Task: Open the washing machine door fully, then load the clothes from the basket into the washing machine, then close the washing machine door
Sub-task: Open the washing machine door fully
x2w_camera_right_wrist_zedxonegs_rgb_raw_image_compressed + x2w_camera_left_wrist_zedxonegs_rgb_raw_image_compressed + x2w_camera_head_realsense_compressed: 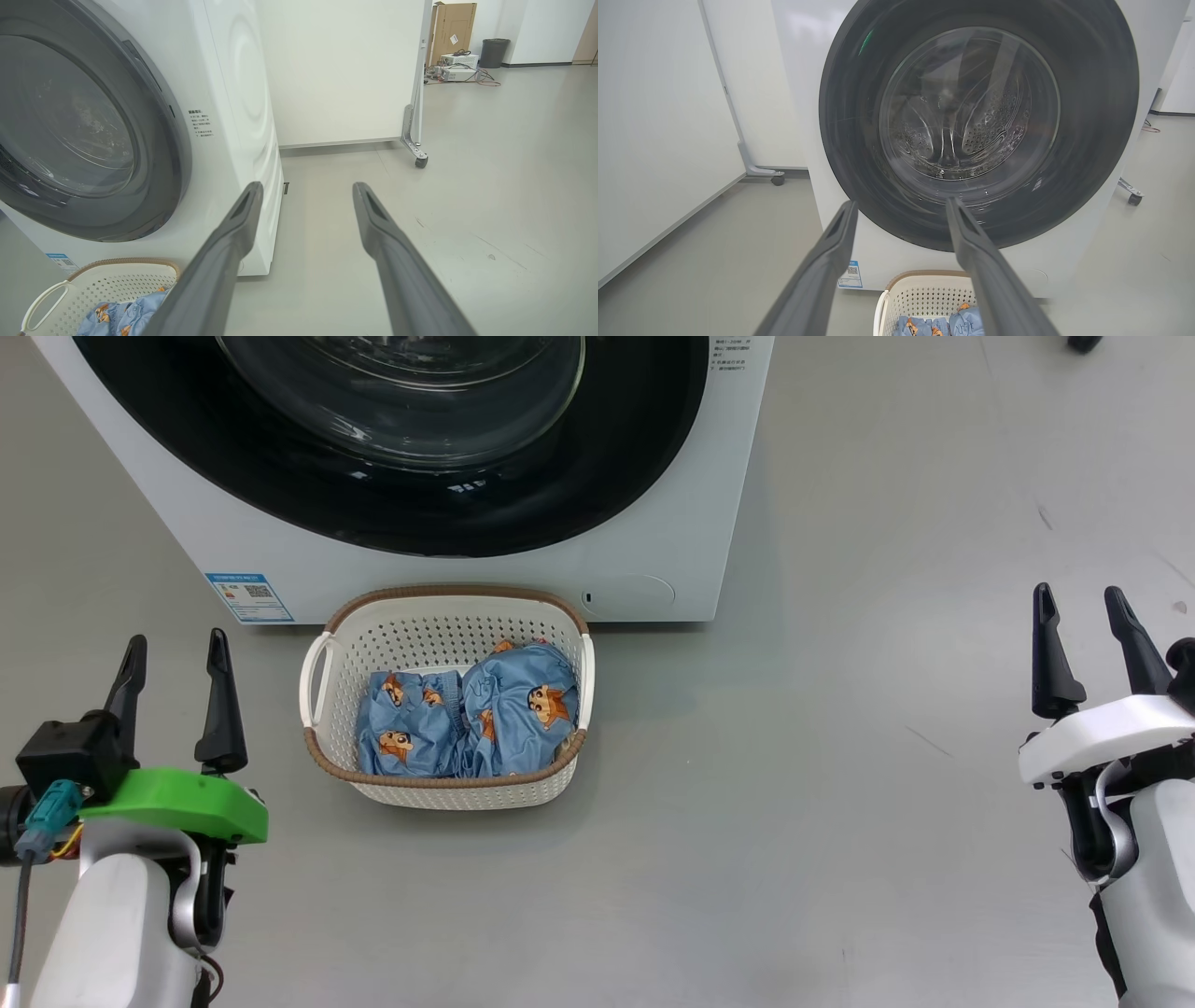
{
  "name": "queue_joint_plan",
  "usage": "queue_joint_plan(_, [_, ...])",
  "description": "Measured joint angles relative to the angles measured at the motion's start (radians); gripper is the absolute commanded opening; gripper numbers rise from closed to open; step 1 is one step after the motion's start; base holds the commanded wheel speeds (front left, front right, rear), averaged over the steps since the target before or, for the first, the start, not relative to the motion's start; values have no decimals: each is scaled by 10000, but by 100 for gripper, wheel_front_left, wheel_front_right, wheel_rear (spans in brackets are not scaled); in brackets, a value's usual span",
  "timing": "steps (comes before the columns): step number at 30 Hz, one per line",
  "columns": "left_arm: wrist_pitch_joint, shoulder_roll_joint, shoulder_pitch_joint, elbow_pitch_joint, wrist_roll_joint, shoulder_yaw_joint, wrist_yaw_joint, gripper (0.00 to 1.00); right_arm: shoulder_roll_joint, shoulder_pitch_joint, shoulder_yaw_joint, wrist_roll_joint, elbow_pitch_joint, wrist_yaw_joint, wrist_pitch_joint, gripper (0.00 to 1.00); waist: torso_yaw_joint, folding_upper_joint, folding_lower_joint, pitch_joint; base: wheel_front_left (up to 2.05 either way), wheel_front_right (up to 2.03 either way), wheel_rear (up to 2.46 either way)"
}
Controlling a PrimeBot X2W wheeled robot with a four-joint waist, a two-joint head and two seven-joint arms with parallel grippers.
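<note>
door shut, clothes in basket, both grippers spread and empty

you're facing the washing machine [653,541] square on. the washing machine door [401,392] sits closed, flat against the white front, with its glass bowl sunk inwards, away from you. low on that front, a blue-bordered label [249,596] is at the left and the round service flap [630,593] at the right.

the basket [455,590] stands upright on the grey floor [840,756], just in front of the machine's bottom edge and below the door. its long axis runs left to right, parallel to the machine's front, with a white handle at each short end. the far rim is close to the machine; you can't tell whether they touch.

the clothes [476,719] lie inside as two bunched bundles side by side, along the basket's long axis. they cover most of its bottom. the right bundle is the bulkier one and presses against the right wall near the near right corner.

your left gripper [177,637] hangs to the left of the basket, fingers spread wide, holding nothing and pointing towards the machine. your right gripper [1078,590] is well off to the right over bare floor, also spread and empty, with its fingers pointing the same way.
</note>
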Motion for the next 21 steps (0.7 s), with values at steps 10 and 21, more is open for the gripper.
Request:
queue_joint_plan(10, [0, -46, -38, -140, 0, -77, 0, 100, 6, 0, -44, -15, 13, 8, 0, 100, 56, 0, 0, 57, 12, 12, -23])
queue_joint_plan(21, [0, -35, -85, -199, 15, -309, -17, 100, 56, 0, -63, -109, 13, 10, 0, 100, 62, 0, 0, -7, 0, 0, 0])
